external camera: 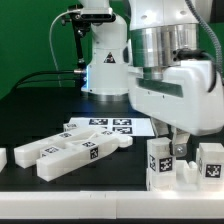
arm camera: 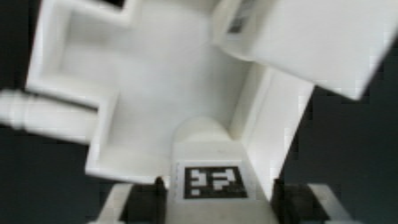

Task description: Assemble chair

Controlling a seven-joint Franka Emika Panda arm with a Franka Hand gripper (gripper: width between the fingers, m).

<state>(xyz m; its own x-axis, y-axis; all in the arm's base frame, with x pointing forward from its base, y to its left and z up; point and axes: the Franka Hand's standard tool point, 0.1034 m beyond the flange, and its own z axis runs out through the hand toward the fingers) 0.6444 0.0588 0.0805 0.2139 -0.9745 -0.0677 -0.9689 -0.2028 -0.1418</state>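
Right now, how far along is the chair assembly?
Two legs stand upright in the seat. By the marker board lie loose chair pieces. In hand: the claw straddles a tagged piece at the exterior view's right; whether it grips is unclear. Part of the joining is left.

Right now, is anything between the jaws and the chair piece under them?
Nothing visible. In the wrist view the tagged chair piece sits right between the jaws with no other part in the gap. The loose parts lie off to the exterior view's left.
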